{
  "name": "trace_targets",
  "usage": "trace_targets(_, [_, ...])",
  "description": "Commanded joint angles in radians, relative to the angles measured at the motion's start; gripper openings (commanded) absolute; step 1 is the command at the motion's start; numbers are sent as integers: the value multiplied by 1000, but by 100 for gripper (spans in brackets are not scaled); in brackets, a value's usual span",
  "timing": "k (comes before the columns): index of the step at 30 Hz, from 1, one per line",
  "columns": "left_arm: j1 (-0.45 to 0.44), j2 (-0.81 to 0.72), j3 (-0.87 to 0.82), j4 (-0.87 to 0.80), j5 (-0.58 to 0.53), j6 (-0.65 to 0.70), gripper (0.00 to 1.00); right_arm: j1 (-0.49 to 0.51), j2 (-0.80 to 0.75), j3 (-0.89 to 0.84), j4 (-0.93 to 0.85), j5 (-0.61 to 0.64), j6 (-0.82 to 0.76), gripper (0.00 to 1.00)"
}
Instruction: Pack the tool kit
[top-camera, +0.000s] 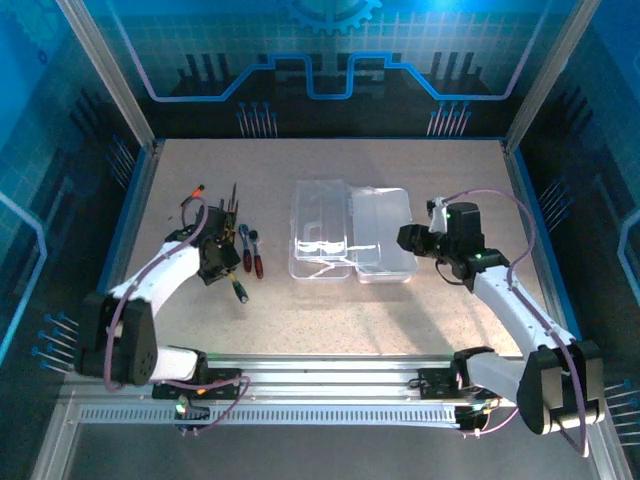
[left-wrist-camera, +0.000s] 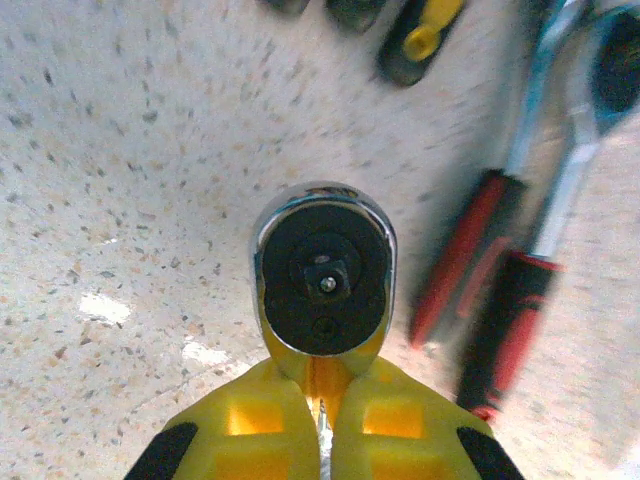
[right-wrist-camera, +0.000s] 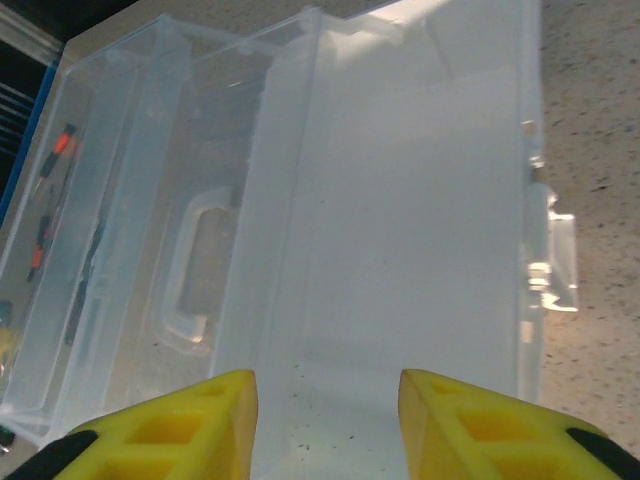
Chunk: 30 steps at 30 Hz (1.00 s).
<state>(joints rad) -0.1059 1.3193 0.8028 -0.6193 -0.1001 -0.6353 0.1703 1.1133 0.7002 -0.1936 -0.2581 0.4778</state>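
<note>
Nearest me, an aluminium rail (top-camera: 330, 385) carried both arms. On the speckled table (top-camera: 400, 320), the left gripper (left-wrist-camera: 322, 400) was clamped on a chrome ratchet (left-wrist-camera: 322, 280) beside red-handled tools (left-wrist-camera: 460, 260). The right gripper (right-wrist-camera: 328, 410) hung spread above the clear case (right-wrist-camera: 400, 200), which lay open mid-table. Blue panels (top-camera: 320, 60) walled the back.

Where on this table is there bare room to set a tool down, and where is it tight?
Bare: the table strip between the open case and the arm bases, and the far strip behind the case. Crowded: left of the case, where the loose tools lie by the left gripper, shut on a ratchet.
</note>
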Motion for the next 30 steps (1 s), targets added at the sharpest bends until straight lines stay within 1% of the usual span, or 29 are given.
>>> trace_targets(1, [-1, -106, 69, -70, 12, 33, 0, 55, -33, 27, 18, -17, 0, 44])
trace_targets(5, [-36, -150, 171, -100, 35, 29, 0, 134, -46, 96, -37, 1, -29, 50])
trace_targets(9, [-123, -136, 276, -85, 27, 15, 0, 264, -28, 173, -91, 27, -68, 58])
trace_targets(10, [-147, -129, 297, -69, 29, 7, 0, 298, -19, 220, -98, 31, -68, 60])
trace_targets(14, [-234, -77, 365, 1, 61, -26, 0, 432, 29, 285, -73, 28, -63, 67])
trace_targets(17, [-284, -28, 419, 35, 75, -47, 0, 505, 92, 328, -31, 11, -44, 71])
trace_targets(19, [-315, -5, 438, 71, 92, -64, 0, 531, 146, 356, 0, -29, -23, 73])
trace_targets(23, [-370, 29, 460, 120, 102, -96, 0, 540, 255, 382, 104, -162, 58, 74])
trace_targets(27, [-401, 41, 454, 143, 106, -114, 0, 545, 333, 399, 160, -196, 110, 73])
trace_targets(30, [-405, 34, 439, 160, 114, -123, 0, 547, 379, 403, 181, -196, 143, 70])
